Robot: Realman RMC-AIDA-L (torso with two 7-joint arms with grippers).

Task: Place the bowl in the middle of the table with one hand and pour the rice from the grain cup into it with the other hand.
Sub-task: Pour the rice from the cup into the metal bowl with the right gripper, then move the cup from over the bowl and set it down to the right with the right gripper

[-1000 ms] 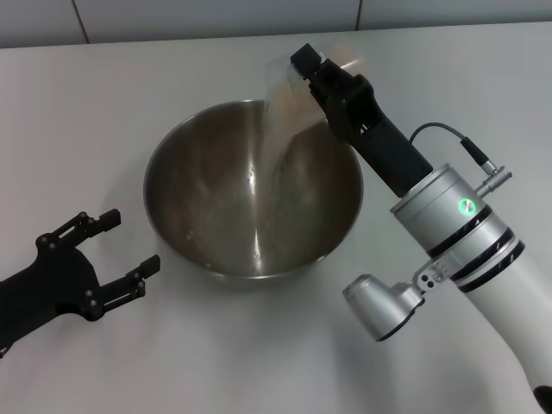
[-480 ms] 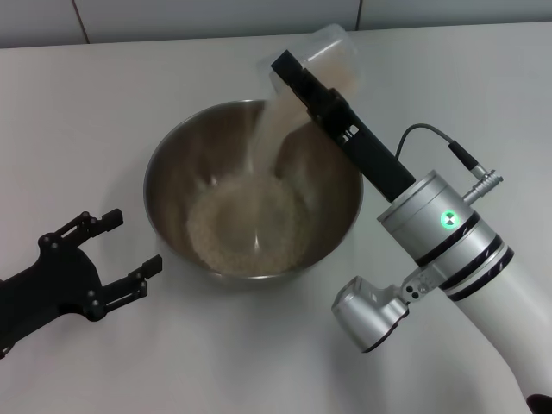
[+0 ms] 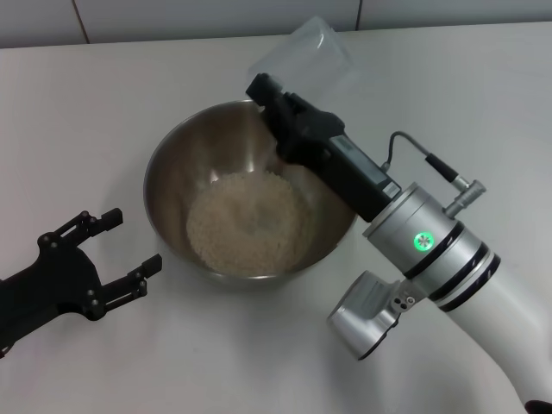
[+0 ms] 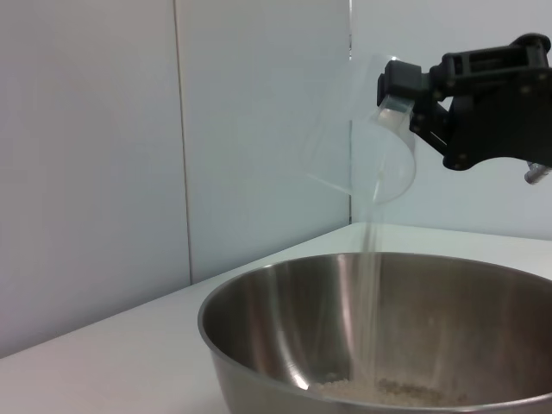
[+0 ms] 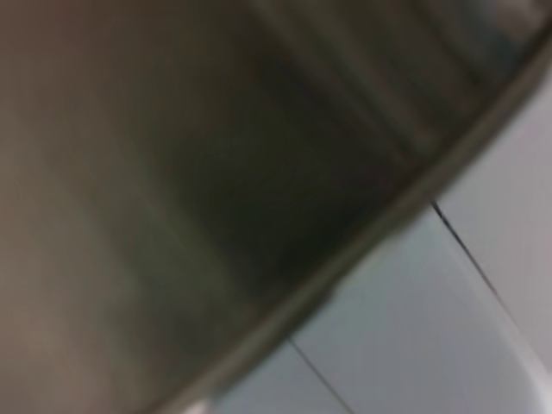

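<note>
Lighting is even, bright and diffuse from overhead. The matte white-grey counter (image 3: 129,112) shows only soft shadows. Vertical glare streaks run down the inside of the large round stainless-steel bowl (image 3: 172,172). The head and left wrist views are sharp; the right wrist view is heavily blurred, dim and unreadable.

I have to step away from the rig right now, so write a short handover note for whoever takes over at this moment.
Right gripper: shut on the grain cup, held tipped far over above the far rim of the bowl.
Left gripper: open, empty, low over the table beside the bowl.
Bowl stands mid-table; the rice lies heaped on its bottom.
Done: bowl placed, nearly all rice poured; the left wrist view shows a thin last trickle falling.
Left: let the cup run dry, then probably right it and set it down.
</note>
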